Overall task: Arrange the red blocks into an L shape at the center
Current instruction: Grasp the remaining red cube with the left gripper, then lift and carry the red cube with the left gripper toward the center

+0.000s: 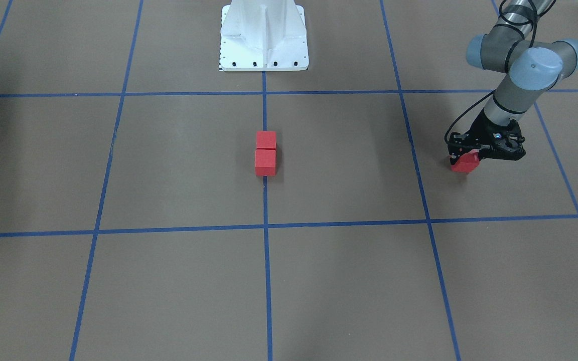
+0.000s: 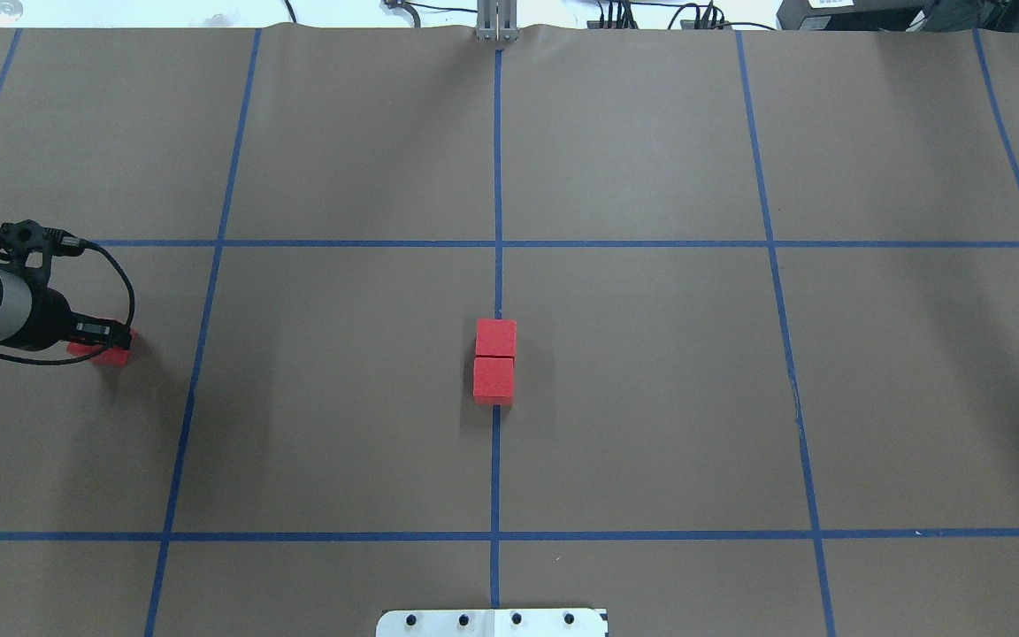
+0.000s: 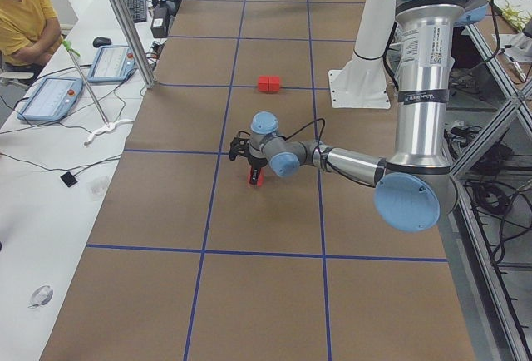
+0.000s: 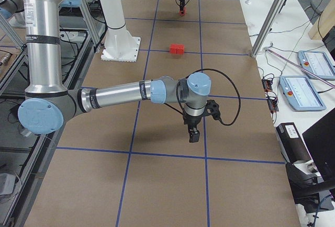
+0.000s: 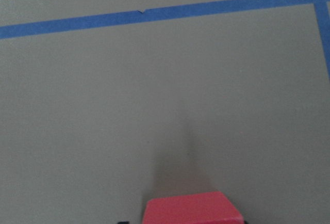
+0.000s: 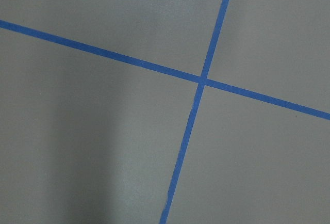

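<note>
Counting the small matte red cubes gives three. Two of them, the centre pair (image 2: pixel 495 362), sit touching face to face on the middle blue tape line (image 2: pixel 497 177), making a short straight row. The third red cube (image 2: pixel 111 356) is well apart, past the next grid line on the robot's left, pinched between the fingers of the left gripper (image 2: pixel 101 341). Whether it is lifted off the brown paper-covered table (image 2: pixel 651 398) I cannot tell. Whole grid squares of paper separate the pair from every table edge. The right gripper (image 4: pixel 194 135) hangs towards the table's right end. Whether its fingers are spread or pressed together cannot be told.
</note>
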Motion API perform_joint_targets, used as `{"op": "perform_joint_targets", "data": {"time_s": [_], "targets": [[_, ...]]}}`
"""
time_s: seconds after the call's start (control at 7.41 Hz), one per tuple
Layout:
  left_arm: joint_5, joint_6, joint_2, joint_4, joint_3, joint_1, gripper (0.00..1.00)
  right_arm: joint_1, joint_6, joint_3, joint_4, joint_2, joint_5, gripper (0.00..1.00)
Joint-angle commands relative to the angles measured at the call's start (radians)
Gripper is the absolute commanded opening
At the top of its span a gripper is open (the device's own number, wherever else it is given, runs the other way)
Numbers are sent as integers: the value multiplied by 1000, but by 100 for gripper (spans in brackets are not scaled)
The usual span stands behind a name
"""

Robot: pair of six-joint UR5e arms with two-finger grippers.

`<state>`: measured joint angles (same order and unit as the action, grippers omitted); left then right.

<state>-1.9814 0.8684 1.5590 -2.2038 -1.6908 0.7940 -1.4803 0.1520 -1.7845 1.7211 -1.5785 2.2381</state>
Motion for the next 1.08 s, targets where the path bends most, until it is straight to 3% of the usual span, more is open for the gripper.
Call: {"op": "perform_joint_targets", "data": {"time_s": [0.0, 0.13, 0.54, 0.94], "targets": [[1, -5, 9, -23, -48, 1, 0, 0, 0, -3, 0, 0, 0, 100], [3, -11, 19, -27, -105, 1, 0, 0, 0, -1, 0, -1, 0, 100], [-7, -476, 218, -33, -127, -9, 0, 0, -3, 0, 0, -3, 0, 100], [6, -445, 224, -109, -136, -90, 0, 0, -3, 0, 0, -8, 2, 100]]}}
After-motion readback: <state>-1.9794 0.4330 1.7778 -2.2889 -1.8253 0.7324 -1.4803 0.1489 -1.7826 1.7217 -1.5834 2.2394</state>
